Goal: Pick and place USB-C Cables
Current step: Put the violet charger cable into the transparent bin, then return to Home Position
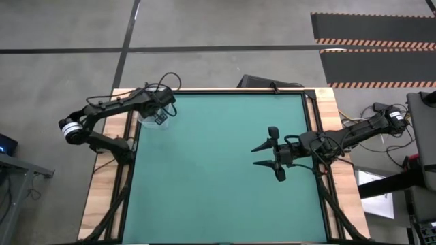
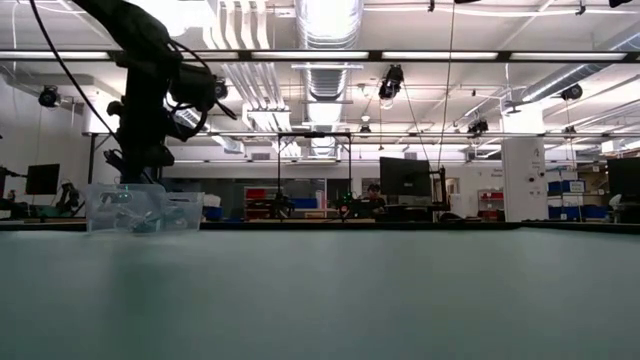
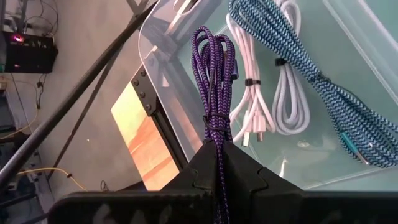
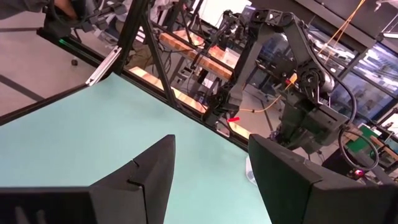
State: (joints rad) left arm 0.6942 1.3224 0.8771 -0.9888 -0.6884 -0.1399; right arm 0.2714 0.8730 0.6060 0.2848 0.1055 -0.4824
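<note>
A dark purple braided cable bundle [image 3: 214, 68] hangs from my shut left gripper [image 3: 219, 147] over a clear plastic bin [image 3: 155, 56]. The bin stands at the table's far left corner [image 1: 147, 123] and shows in the low view [image 2: 140, 210]. On its floor lie two white cable bundles [image 3: 252, 102] [image 3: 292, 93] and a teal braided bundle [image 3: 317, 74]. My left gripper [image 1: 161, 115] hovers above the bin. My right gripper [image 1: 255, 156] is open over the table's right half, far from the bin, with nothing between its fingers [image 4: 211, 138]. My left gripper pinches the purple bundle between its two fingers just behind the bundle's tie wrap [image 3: 214, 122]. The fingers come from above, pointing down, and lie along the bundle. The bundle hangs below them into the bin; whether its looped end [image 3: 211, 34] touches the floor, I cannot tell.
The green mat [image 1: 218, 170] covers the table between wooden side strips [image 1: 102, 190]. Black frame bars run along the table's edge beside the bin [image 3: 93, 74]. In the right wrist view the left arm [image 4: 273, 56] stands across the table.
</note>
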